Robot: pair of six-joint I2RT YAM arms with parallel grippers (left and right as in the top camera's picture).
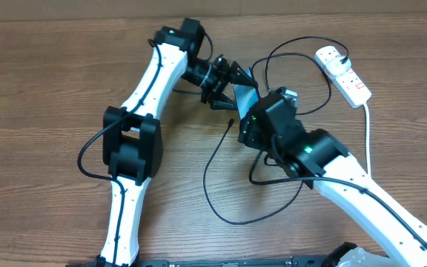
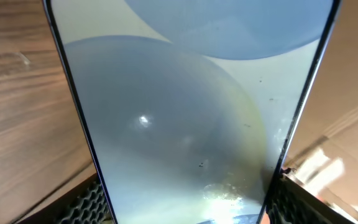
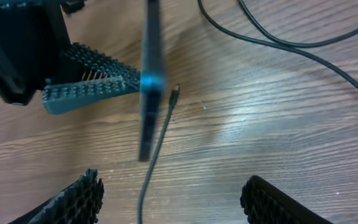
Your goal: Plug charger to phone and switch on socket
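My left gripper (image 1: 227,83) is shut on the phone (image 1: 245,99) and holds it tilted above the table. In the left wrist view the phone's pale blue screen (image 2: 185,112) fills the frame, clamped between the fingers (image 2: 185,208). In the right wrist view the phone (image 3: 149,81) shows edge-on. The charger's black connector tip (image 3: 174,93) lies on the wood just right of it, apart from the phone; it also shows in the overhead view (image 1: 230,122). My right gripper (image 3: 173,202) is open and empty above the cable (image 3: 148,180). It also shows in the overhead view (image 1: 245,130). The white socket (image 1: 343,73) lies at the back right.
The black cable (image 1: 221,211) loops over the table's middle and curls up to the plug in the socket. A thick white cord (image 1: 368,141) runs from the socket toward the front right. A pale wall or board shows beyond the phone in the left wrist view (image 2: 353,93).
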